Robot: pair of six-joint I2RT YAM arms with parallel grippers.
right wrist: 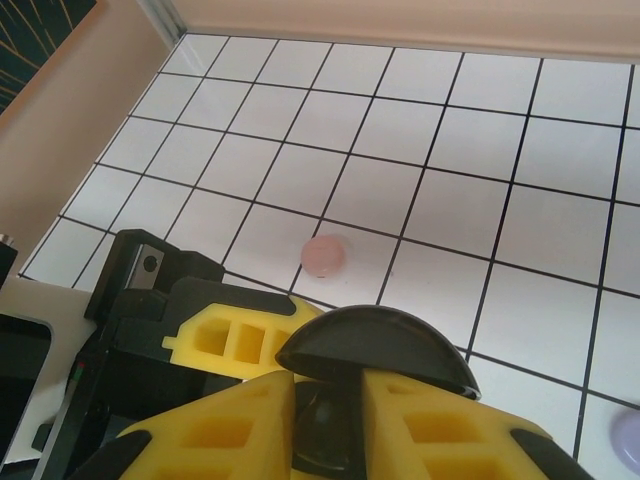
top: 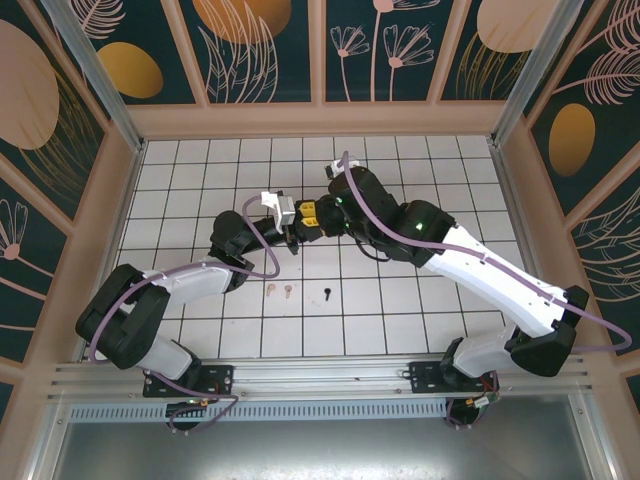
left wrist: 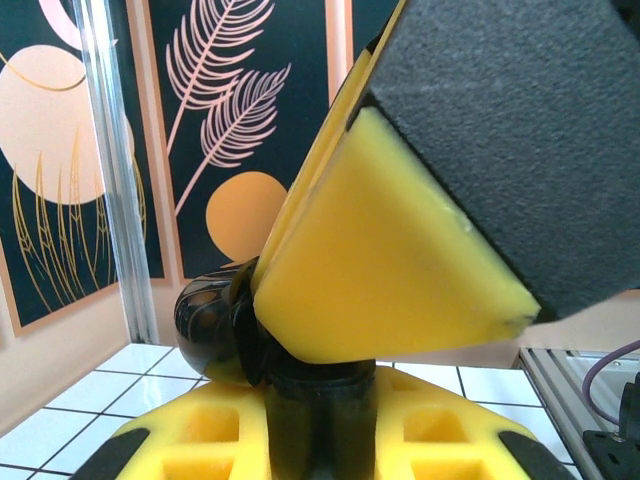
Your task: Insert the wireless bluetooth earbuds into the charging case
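A black charging case (right wrist: 375, 345) with its lid swung open hangs above the tiles between both arms. My left gripper (left wrist: 320, 430) is shut on the case's dark body, with the round lid (left wrist: 205, 325) sticking out to the left. My right gripper (right wrist: 328, 420) has its yellow fingers pressed on either side of the same case, under the lid. In the top view the two grippers meet at mid-table (top: 297, 222). On the tiles nearer the bases lie two pink earbuds (top: 281, 291) and one black earbud (top: 328, 293).
A round pink case (right wrist: 324, 255) rests on the tiles beyond the held case. A lavender case (right wrist: 630, 437) peeks in at the right edge. Peach walls (top: 320, 120) and metal posts fence the tiled floor (top: 420, 170).
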